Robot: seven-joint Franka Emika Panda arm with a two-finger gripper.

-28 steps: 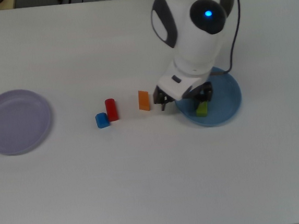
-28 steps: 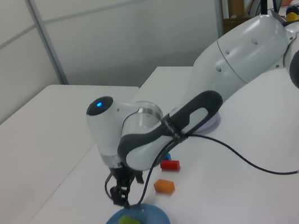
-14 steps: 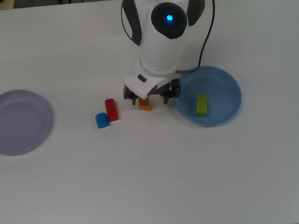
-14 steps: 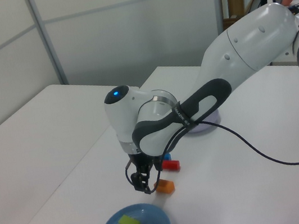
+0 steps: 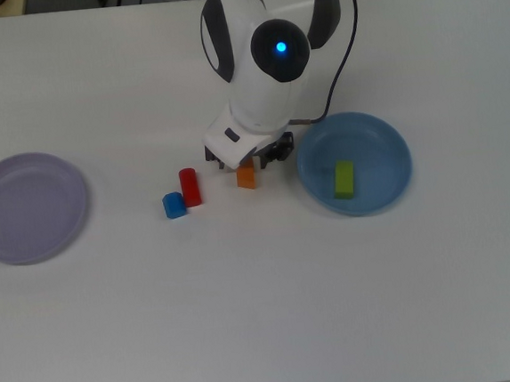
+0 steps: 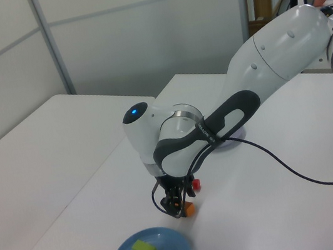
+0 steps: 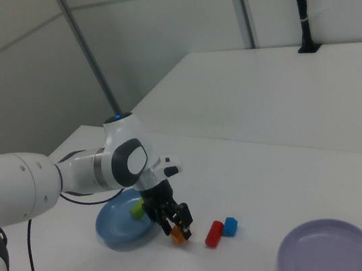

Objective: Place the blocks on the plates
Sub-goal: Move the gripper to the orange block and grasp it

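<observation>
**Gripper down over the orange block, green block already on the blue plate**

The white bench carries everything. The white Franka arm reaches across it and bends down near the middle of the bench. Its black two-finger gripper stands low over the small orange oblong block, with a finger on either side of the block in the right view. The fingers are spread clearly wider than the block; they only flank it. In the top view the arm's wrist hides the far end of the block.

The round, shallow, medium-blue plate lies just beside the gripper, toward the top view's right edge of the bench. The lime-green oblong block lies flat inside it, near the middle.

The round, shallow, pale lavender plate sits well apart, close to the top view's left edge of the bench, with nothing on it.

Between the two plates, on the bare bench, the red oblong block lies near the orange one, on the top view's left of it. The shorter blue block lies just beside the red one, on the lavender plate's side.
</observation>
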